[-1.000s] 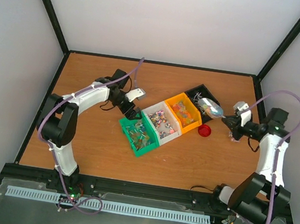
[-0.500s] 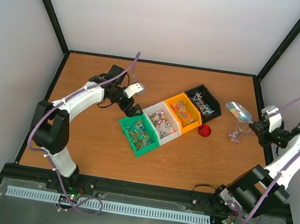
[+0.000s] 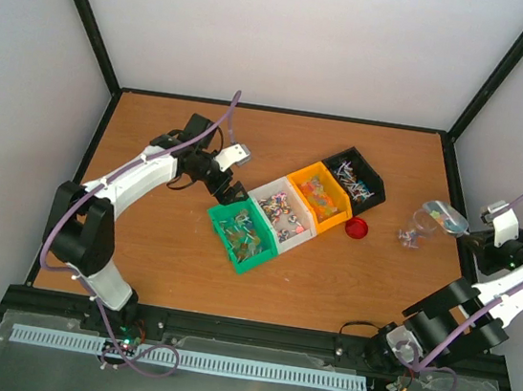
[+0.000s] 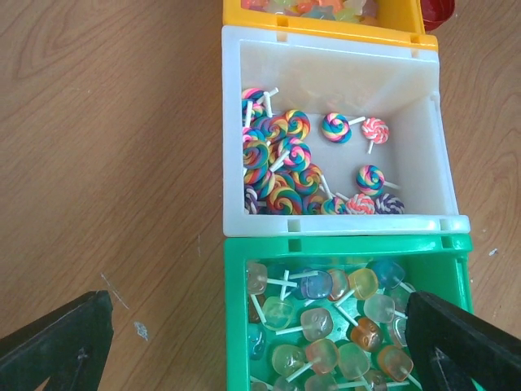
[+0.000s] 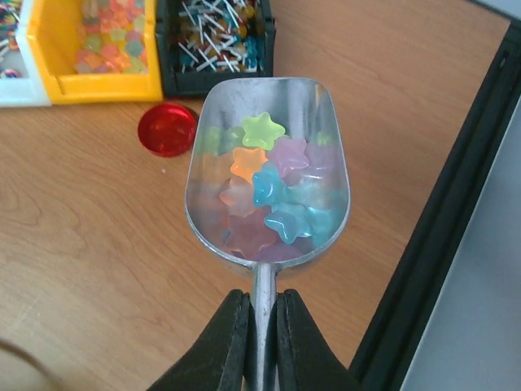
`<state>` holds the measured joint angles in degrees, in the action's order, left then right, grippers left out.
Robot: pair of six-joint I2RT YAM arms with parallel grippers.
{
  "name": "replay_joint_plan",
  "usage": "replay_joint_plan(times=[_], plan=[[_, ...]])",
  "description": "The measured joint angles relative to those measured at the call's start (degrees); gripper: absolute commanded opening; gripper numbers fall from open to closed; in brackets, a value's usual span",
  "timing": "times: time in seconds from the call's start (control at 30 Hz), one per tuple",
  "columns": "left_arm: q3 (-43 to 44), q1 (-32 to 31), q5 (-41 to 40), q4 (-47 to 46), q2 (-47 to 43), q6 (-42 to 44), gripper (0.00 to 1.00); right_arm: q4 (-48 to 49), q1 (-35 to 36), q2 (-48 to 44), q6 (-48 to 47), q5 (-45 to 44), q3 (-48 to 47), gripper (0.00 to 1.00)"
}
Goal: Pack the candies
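My right gripper (image 5: pixel 260 305) is shut on the handle of the silver scoop (image 5: pixel 269 106). The scoop holds several star-shaped candies (image 5: pixel 269 191) in mixed colours. In the top view this gripper (image 3: pixel 478 238) holds the scoop (image 3: pixel 442 217) level near the table's right edge. My left gripper (image 4: pixel 260 350) is open and empty, with its fingers (image 4: pixel 57 342) wide apart. It hovers over the green bin (image 4: pixel 342 243) of cube lollipops (image 4: pixel 342 318). In the top view it (image 3: pixel 233 192) is at the left end of the bin row.
Green (image 3: pixel 261 261), white (image 3: pixel 264 190), orange (image 3: pixel 339 219) and black (image 3: pixel 375 197) bins stand in a diagonal row. Swirl lollipops (image 4: pixel 285 163) fill the white bin (image 4: pixel 326 65). A red round lid (image 3: pixel 356 229) lies in front of the orange and black bins. A small clear container (image 3: pixel 412 233) holds some sweets below the scoop.
My right arm has swung the loaded scoop from over the black bin out to the right edge. The left gripper has stayed by the green bin.
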<state>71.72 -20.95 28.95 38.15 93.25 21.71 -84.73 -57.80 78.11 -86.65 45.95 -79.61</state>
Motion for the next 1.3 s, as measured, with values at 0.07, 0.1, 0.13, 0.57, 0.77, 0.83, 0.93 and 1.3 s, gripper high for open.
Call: replay_joint_plan(times=[0.07, 0.1, 0.13, 0.57, 0.77, 0.83, 0.93, 1.3], plan=[[0.00, 0.00, 0.00, 0.00, -0.35, 0.00, 1.00, 0.02, -0.68, 0.98, -0.35, -1.46, -0.13, 0.03], [0.00, 0.02, 0.02, -0.04, -0.57, 0.00, 1.00, 0.09, -0.90, 1.53, -0.35, -2.21, -0.28, 0.03], [0.00, 0.00, 0.02, -0.04, -0.68, 0.00, 1.00, 0.20, -1.05, 1.97, -0.28, -2.71, -0.42, 0.03], [-0.48, 0.00, 0.94, -0.96, -0.96, -0.04, 1.00, 2.69, -0.87, 4.76, 2.29, -8.28, -0.70, 0.03], [-0.50, 0.00, 1.11, -0.98, -0.96, -0.04, 1.00, 4.68, 1.01, 4.87, 4.11, -10.14, -0.59, 0.03], [-0.50, 0.00, 1.11, -1.01, -0.96, -0.04, 1.00, 5.05, 1.62, 5.14, 4.52, -10.82, -0.59, 0.03], [-0.55, 0.02, 1.11, -1.07, -0.96, -0.04, 1.00, 5.55, 2.34, 5.35, 4.83, -11.65, -0.59, 0.03], [-0.70, 0.00, 1.29, -1.16, -0.96, -0.04, 1.00, 6.47, 4.92, 5.35, 7.45, -14.27, -0.59, 0.03]])
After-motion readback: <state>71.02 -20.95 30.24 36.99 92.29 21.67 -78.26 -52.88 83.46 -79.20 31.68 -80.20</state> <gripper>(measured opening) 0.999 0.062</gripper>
